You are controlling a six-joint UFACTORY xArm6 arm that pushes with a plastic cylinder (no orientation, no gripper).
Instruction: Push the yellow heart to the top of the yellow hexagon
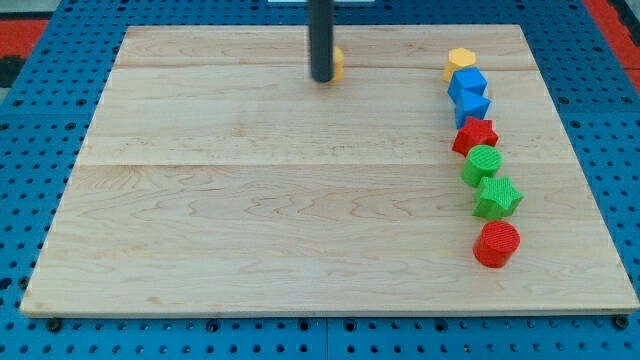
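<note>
The yellow heart (338, 62) lies near the view's top, a little right of the middle, mostly hidden behind my rod; only its right edge shows. My tip (321, 78) rests on the board right against the heart's left side. The yellow hexagon (460, 59) sits at the view's top right, at the upper end of a column of blocks, well to the right of the heart.
Below the hexagon runs a column of blocks: a blue cube-like block (466, 84), a blue triangular block (473, 105), a red star (475, 134), a green round block (483, 163), a green star (497, 196) and a red cylinder (496, 244). The wooden board (250, 200) lies on a blue pegboard.
</note>
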